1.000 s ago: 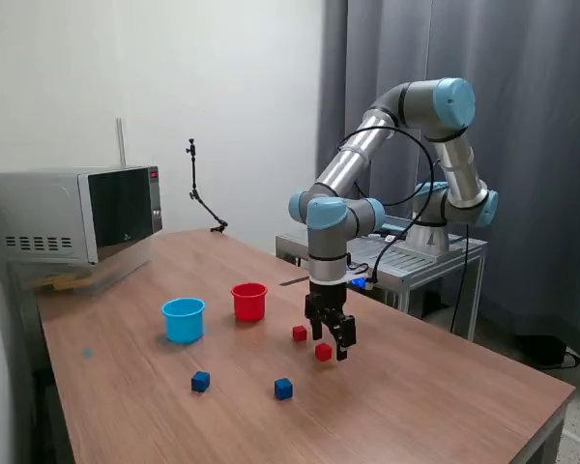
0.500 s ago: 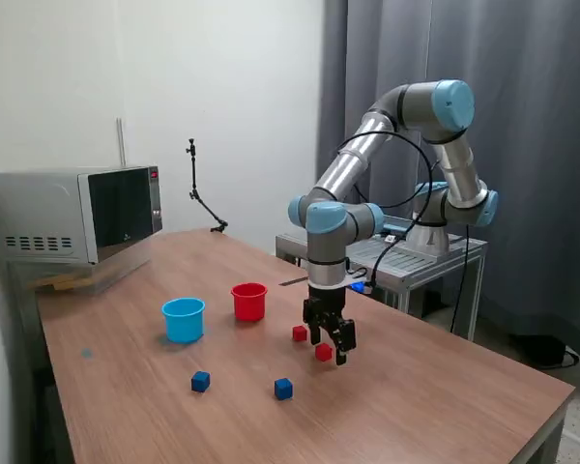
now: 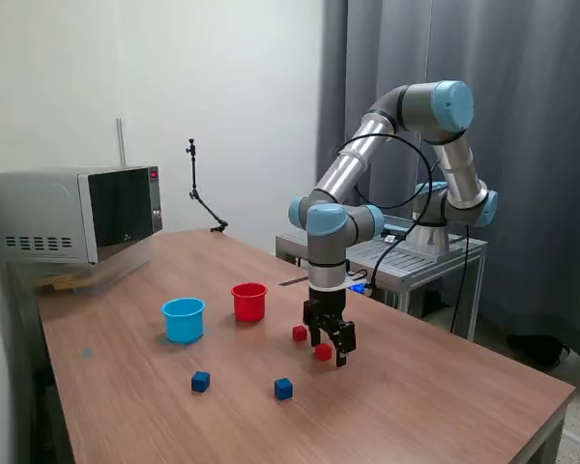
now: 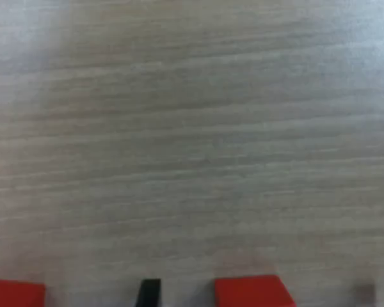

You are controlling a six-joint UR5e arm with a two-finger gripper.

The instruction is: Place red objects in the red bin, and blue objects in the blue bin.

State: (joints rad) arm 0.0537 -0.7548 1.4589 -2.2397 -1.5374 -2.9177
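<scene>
Misalignment is looking like the main risk: the gripper [image 3: 331,350] is hanging low over the near red cube [image 3: 323,352] with its jaws seemingly parted around it, so an off-centre close could be nudging it toward the other red cube [image 3: 299,333] on the wooden table [image 3: 435,406].

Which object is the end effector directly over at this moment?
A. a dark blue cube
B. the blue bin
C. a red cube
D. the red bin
C: the end effector is low over a red cube, well apart from the red bin and the blue bin.
</scene>
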